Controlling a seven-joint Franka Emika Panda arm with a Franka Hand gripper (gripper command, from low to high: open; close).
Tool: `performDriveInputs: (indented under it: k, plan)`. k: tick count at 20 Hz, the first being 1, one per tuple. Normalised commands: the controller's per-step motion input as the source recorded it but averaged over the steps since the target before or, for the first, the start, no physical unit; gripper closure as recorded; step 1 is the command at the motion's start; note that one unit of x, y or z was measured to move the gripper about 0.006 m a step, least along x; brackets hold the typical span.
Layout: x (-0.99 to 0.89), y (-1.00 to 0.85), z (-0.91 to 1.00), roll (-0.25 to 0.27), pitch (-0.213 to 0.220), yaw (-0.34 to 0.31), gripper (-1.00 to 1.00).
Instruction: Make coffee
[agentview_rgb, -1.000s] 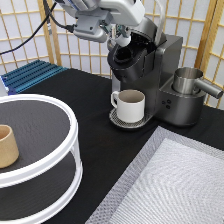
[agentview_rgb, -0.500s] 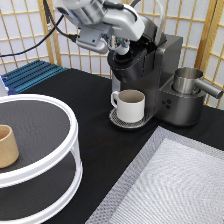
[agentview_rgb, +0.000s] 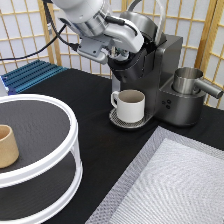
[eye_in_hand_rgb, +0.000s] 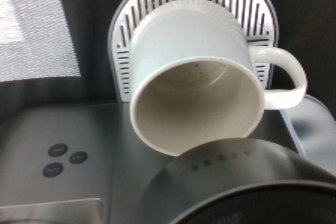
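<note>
Overhead, pincer above mug, buttons in both views

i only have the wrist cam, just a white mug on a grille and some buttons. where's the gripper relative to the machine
Observer: The exterior view shows the gripper against the top of the coffee machine, at its brew head, directly above the mug.
Operator: any sign of the coffee pod out there
Observer: No pod shows in either view. The arm hides the top of the brew head.
Operator: what else is on the table
Observer: A tan cup stands on the upper tier of a round white shelf at the exterior view's left, and a metal jug sits on the machine's side toward the exterior view's right.
</note>
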Motion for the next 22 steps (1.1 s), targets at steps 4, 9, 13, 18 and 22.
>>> performDriveInputs:
  k: [4,9,13,18,22]
  plan:
    - [-0.09,0.37,0.0,-0.076,0.047,-0.033,1.0]
    - [-0.07,0.42,0.0,-0.128,0.021,-0.044,1.0]
    - [-0.06,0.32,0.0,-0.112,0.0,-0.044,1.0]
    - [-0.1,0.17,0.0,-0.081,-0.001,-0.032,-1.0]
    - [-0.18,0.03,0.0,-0.057,-0.025,-0.051,-1.0]
